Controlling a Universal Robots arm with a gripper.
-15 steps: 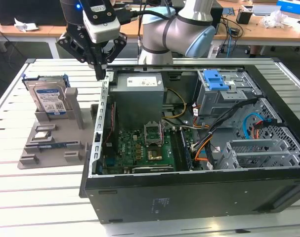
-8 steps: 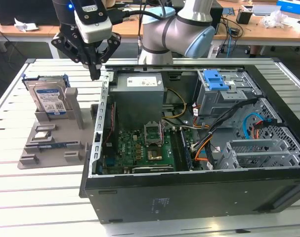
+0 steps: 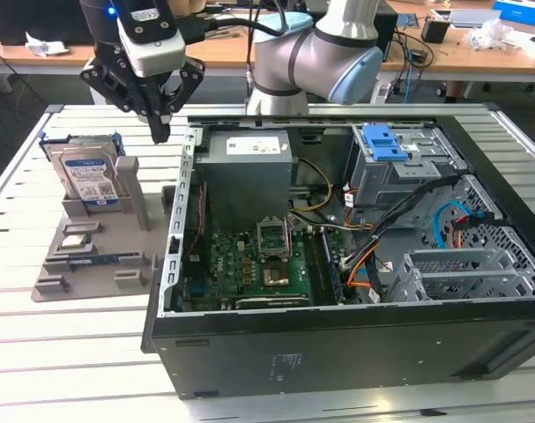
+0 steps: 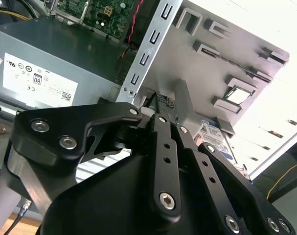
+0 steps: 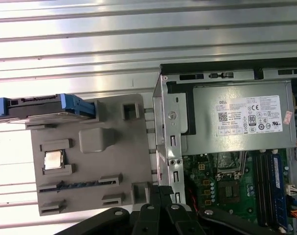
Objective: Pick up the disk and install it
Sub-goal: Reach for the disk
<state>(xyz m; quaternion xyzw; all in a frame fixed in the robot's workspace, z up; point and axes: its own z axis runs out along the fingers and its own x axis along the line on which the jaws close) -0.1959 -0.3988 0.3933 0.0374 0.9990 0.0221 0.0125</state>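
We see the black gripper [image 3: 160, 132] hanging over the slatted white table [image 3: 38, 352], its fingers [image 4: 164, 147] drawn together to a narrow point and holding nothing. The disk [image 3: 89, 176], a flat silver hard drive with a white-and-blue label and a blue plastic frame, stands upright on its edge in a slot of the grey plastic fixture [image 3: 91, 260]. It is near the gripper, on the exterior view's left, and apart from it. On the exterior view's right lies the open black computer case [image 3: 338, 352]; its perforated metal wall [image 3: 181, 220] stands between fixture and interior. Inside we make out a big grey metal box with a white sticker [image 3: 247, 172], a green motherboard [image 3: 249, 264], a small blue plastic latch plate [image 3: 383, 141] and orange and blue cables [image 3: 364, 264] crossing the middle.
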